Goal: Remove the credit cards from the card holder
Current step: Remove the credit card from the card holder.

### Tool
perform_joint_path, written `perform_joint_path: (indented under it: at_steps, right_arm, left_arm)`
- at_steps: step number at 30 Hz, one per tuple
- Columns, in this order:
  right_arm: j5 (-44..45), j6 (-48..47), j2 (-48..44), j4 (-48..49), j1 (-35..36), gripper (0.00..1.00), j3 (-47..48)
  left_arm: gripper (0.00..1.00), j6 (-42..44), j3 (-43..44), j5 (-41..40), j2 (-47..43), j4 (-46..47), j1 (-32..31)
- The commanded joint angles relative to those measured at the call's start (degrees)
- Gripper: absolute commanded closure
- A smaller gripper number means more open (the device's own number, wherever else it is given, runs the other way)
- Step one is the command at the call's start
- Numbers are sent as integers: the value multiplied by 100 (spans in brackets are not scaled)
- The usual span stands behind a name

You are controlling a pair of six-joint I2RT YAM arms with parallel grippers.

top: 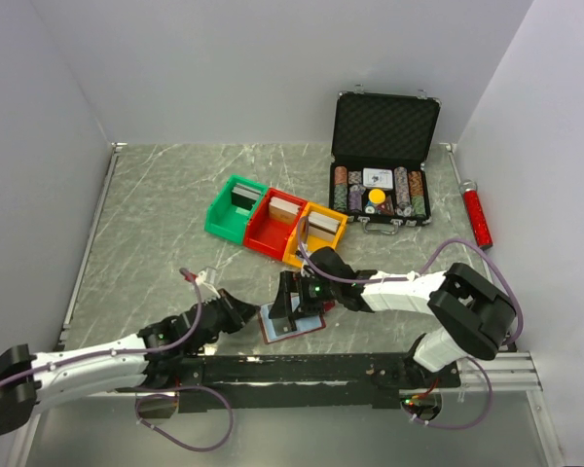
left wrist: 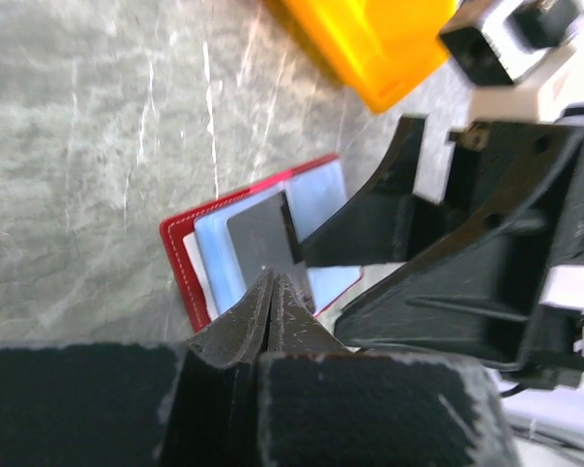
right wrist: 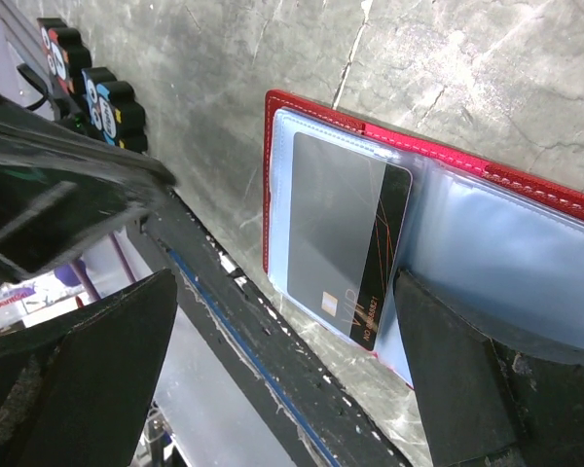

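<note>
The flat dark-red leather-look bifold card holder [top: 290, 329] lies open on the grey marbled desk [top: 156, 214]. It is at 6 o'clock of the surface, just beyond the black rail that carries the arm bases. Its inside shows pale blue clear plastic sleeves. In the right wrist view a thin grey glossy credit card [right wrist: 336, 229] with a dark band along one edge rests on the leaf at 9 o'clock. It lies within the red stitched border. Whether it sits inside the sleeve or on top of it cannot be told.

The right end effector [top: 290, 304] is released, its two black fingers [right wrist: 107, 375] spread wide. It hangs low over the card holder, with one finger at 9 o'clock of the card and the other at 3 o'clock. Neither finger is seen to pinch the card.

The left end effector [top: 245, 309] is clenched on nothing, its tips pressed together into a point [left wrist: 270, 302]. It reaches in from 8 o'clock. In the left wrist view the point lies over the near edge of the card holder [left wrist: 185, 255], just beside the card [left wrist: 261, 229].

At 12 o'clock of the card holder stands an orange plastic bin [top: 321, 232]. At 1 o'clock, farther back, a black foam-lined chip case [top: 382, 161] stands open.
</note>
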Motion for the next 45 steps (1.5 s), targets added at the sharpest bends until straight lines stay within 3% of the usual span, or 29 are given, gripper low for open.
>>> perform_joint_path:
  at_steps: [1, 5, 11, 29, 38, 45]
  right_arm:
    - [135, -77, -158, -119, -25, 0, 173]
    - [117, -104, -185, -172, -34, 0, 172]
    - [20, -51, -106, -67, -25, 0, 172]
    - [-472, 617, -202, 1339, -157, 7, -399]
    - [-314, 441, -211, 927, -192, 7, -337]
    - [-401, 573, -167, 1242, -210, 7, -486]
  left_arm:
    - [99, 310, 176, 509, 872, 1092, -21]
    - [99, 609, 334, 896, 1638, 1883, -21]
    - [99, 680, 519, 1055, 2369, 2184, -12]
    - [99, 223, 291, 686, 2598, 1595, -12]
    - [99, 232, 247, 668, 2668, 1621, -3]
    - [99, 223, 326, 660, 2897, 1639, -3]
